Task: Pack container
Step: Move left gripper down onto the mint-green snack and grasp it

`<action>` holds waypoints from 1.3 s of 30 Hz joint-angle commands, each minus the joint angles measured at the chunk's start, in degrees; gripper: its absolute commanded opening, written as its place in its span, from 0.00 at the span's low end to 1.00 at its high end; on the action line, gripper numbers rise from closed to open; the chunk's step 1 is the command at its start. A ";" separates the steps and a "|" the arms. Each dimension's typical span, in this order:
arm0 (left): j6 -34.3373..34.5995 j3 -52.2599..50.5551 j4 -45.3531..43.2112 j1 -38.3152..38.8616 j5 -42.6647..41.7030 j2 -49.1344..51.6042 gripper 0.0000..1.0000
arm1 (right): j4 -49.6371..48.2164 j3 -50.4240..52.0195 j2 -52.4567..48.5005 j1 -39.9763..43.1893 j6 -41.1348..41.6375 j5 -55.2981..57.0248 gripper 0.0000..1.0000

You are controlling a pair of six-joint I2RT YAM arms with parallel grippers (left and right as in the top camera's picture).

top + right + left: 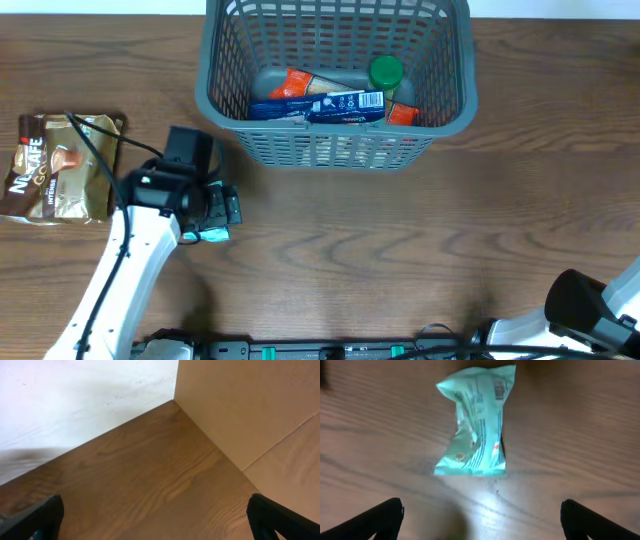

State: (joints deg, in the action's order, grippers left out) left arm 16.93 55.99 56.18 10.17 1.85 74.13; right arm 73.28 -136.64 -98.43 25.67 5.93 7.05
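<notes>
Container sits upright at the far centre of the worktop. Inside it are 1 blue packet, 1 orange packet and 1 green-capped item (type unclear). Left claw is spread wide and holds nothing. A crumpled teal packet lies flat on the wood just ahead of it, not touching. A coffee packet lies at the left edge, well apart from the container. Right claw is also spread wide and holds nothing, over wood by a corner of 2 walls.
</notes>
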 commanded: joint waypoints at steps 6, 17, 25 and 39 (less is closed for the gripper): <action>-1.42 -7.98 -9.53 -3.02 -0.87 -0.17 0.98 | 0.04 0.22 -0.37 0.17 0.90 -0.22 0.99; -5.84 -8.96 -16.00 -6.29 -1.66 6.80 0.99 | 0.04 0.22 -0.37 0.17 0.90 -0.22 0.99; -6.40 -8.96 -20.22 -6.29 -3.17 15.21 0.98 | 0.04 0.22 -0.37 0.17 0.90 -0.22 0.99; -6.38 -8.94 -22.43 -6.29 -3.17 19.19 0.06 | 0.04 0.22 -0.37 0.17 0.87 -0.22 0.99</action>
State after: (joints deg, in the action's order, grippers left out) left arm 10.85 47.40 33.93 4.19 -1.43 92.47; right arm 73.28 -136.66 -98.43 25.67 5.93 7.03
